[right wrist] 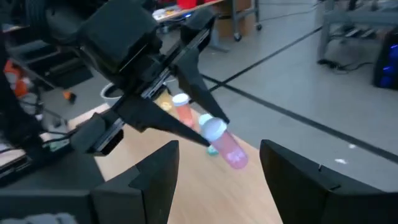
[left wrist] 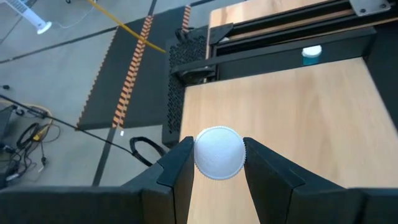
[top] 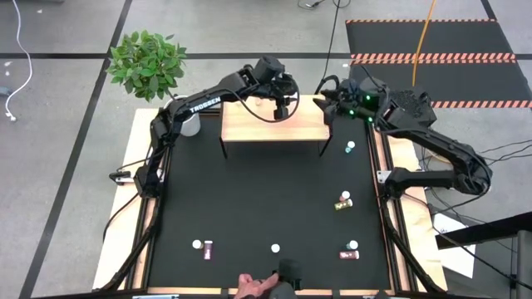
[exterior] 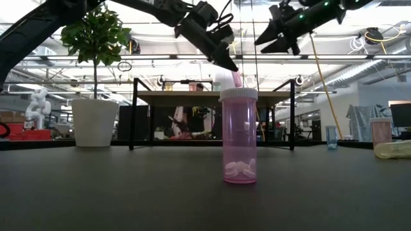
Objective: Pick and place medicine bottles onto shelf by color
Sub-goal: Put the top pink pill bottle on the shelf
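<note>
Black matting covers the counter (top: 266, 199), and at its far edge stands the shelf (top: 270, 124), a pale wooden board on thin dark legs. A leafy plant in a white pot (top: 189, 123) sits by the far left corner.

The sorting looks early. From above, no bottle can be made out resting on the shelf, though the right wrist view shows what may be one or two small bottles on wood behind the left arm; whether they stand on the shelf cannot be told. Loose bottles remain scattered on the counter: a teal bottle (top: 350, 147) near the right edge just beyond the shelf, a yellow bottle (top: 343, 201) lying midway along the right side, a dark red bottle (top: 350, 252) near the front right corner, a white-capped bottle (top: 275, 247) at the front edge centre, and another pair (top: 202, 246) toward the front left. So most of the placing is still to do.

The left hand (left wrist: 219, 163) hovers over the shelf top, above its right half, its two dark fingers pinching a pink medicine bottle (right wrist: 227, 147) by the neck just under its round white cap. The bottle hangs tilted, clear of the wood.

The right hand (right wrist: 217, 168) waits just beside the shelf's right end, fingers spread wide and holding nothing.

A person's hand (top: 249, 286) shows at the counter's front edge
</note>
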`<state>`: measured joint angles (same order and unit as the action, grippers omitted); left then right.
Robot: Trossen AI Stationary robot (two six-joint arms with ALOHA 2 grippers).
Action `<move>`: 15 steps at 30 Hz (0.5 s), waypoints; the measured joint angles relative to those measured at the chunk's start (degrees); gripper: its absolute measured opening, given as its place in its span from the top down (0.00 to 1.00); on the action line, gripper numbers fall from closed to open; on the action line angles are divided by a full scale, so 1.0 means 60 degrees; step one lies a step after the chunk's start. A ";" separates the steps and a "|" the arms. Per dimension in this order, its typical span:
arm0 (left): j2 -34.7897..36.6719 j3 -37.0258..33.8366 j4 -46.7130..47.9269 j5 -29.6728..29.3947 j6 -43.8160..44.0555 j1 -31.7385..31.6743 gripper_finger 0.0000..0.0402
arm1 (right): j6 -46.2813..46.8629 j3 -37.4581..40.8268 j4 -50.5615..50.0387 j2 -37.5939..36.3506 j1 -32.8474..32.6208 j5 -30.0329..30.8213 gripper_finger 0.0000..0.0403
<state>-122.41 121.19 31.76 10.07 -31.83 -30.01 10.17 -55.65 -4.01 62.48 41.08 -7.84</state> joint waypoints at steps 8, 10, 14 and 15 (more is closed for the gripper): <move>0.0109 -0.0004 0.0060 0.0092 0.0691 -0.0017 0.67 | -0.1546 -0.0216 0.0044 0.1044 0.0083 -0.1067 0.45; 0.0282 -0.0007 0.0354 0.0248 0.0907 -0.0024 0.67 | -0.1896 -0.0220 0.0076 0.1155 -0.0006 -0.1256 0.45; 0.0592 -0.0004 0.0955 0.0346 0.1069 0.0028 0.67 | -0.2097 -0.0231 0.0345 0.1283 -0.0180 -0.1487 0.45; 0.0649 -0.0004 0.1071 0.0397 0.1217 0.0058 0.67 | -0.2087 -0.0231 0.0392 0.1314 -0.0200 -0.1490 0.45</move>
<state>-118.52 121.16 38.19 12.45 -24.53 -29.66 -2.35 -57.04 -1.66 70.36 39.88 -16.78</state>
